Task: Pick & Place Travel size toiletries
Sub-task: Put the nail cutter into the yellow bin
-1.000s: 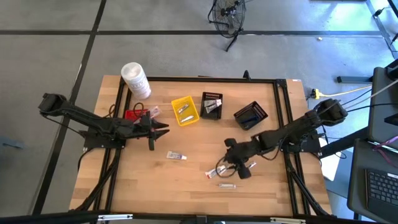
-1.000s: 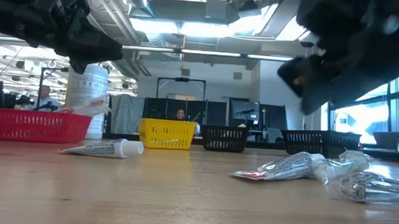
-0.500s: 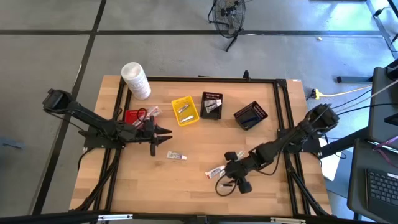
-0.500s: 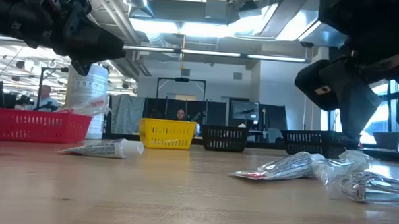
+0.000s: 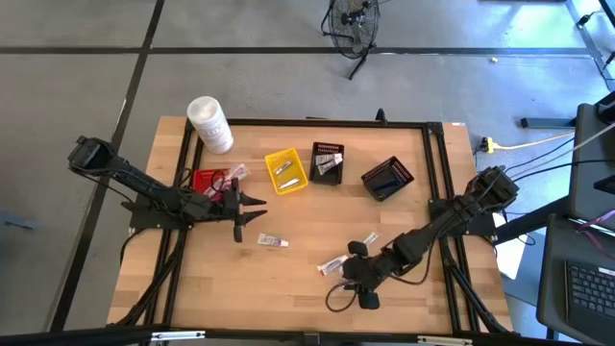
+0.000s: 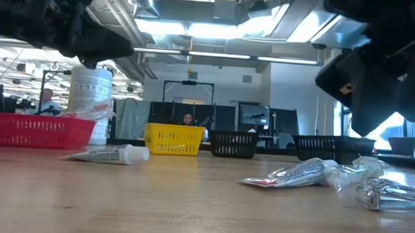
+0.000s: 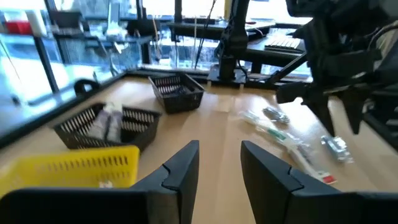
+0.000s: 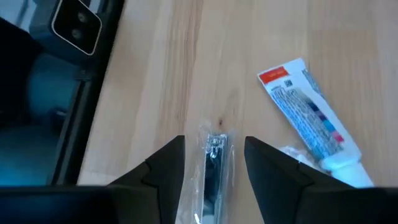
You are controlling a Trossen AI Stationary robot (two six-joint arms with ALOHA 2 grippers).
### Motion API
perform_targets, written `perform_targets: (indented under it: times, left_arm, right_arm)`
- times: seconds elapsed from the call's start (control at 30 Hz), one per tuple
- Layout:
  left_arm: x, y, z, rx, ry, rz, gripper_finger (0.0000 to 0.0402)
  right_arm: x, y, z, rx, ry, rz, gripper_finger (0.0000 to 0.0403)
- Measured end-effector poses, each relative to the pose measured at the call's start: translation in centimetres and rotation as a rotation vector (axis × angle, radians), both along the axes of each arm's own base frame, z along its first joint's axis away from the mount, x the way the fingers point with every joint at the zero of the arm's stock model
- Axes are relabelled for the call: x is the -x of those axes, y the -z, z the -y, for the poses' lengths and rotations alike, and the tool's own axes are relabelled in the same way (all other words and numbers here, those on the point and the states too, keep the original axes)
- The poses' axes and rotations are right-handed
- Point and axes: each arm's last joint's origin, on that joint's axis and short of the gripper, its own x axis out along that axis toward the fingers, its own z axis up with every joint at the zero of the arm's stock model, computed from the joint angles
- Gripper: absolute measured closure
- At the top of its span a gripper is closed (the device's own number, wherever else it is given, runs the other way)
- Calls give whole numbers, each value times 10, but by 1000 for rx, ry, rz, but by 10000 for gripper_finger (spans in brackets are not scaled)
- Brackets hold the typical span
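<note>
From the high view I log the right tool (image 5: 357, 284) low over the desk (image 5: 298, 293) toward six o'clock, with a white mini tube (image 5: 332, 265) just beside it at ten o'clock; the left tool (image 5: 252, 208) hangs toward nine o'clock, beside the red basket (image 5: 206, 180), and a second tube (image 5: 273, 240) lies near it at five o'clock. The yellow basket (image 5: 285, 171) and two black baskets (image 5: 327, 161) stand toward twelve o'clock, the white tub (image 5: 209, 122) at eleven. In the low view the second tube (image 6: 106, 153) lies flat ahead of the red basket (image 6: 38, 131), and the clear-wrapped items (image 6: 331, 175) lie at three o'clock. The left wrist view shows the left tool (image 7: 221, 167) released, nothing between its fingers. The right wrist view shows the right tool (image 8: 214, 163) released, its fingers either side of a slim clear-wrapped stick (image 8: 213, 167) flat on the desk, not clamped; the mini tube (image 8: 307, 120) lies just beside.
</note>
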Motion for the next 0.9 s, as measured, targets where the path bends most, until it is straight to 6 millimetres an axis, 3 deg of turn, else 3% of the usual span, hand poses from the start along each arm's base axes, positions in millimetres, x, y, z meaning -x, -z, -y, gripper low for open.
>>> perform_targets:
  times: [0.33, 0.53, 0.67, 0.9]
  left_arm:
    - [-5, -13, -10, -211, -13, 51, 288]
    - [-11, -21, -13, -216, 41, 77, 288]
    - [-12, -22, -16, -215, 39, 79, 288]
    - [-13, -21, -19, -172, 23, 83, 288]
  right_arm:
    - [11, 8, -7, 99, 114, -1, 234]
    - [6, 35, -19, 98, 109, -35, 234]
    - [-5, 35, -28, 139, 61, -28, 234]
    - [-8, 46, -29, 215, 37, -56, 253]
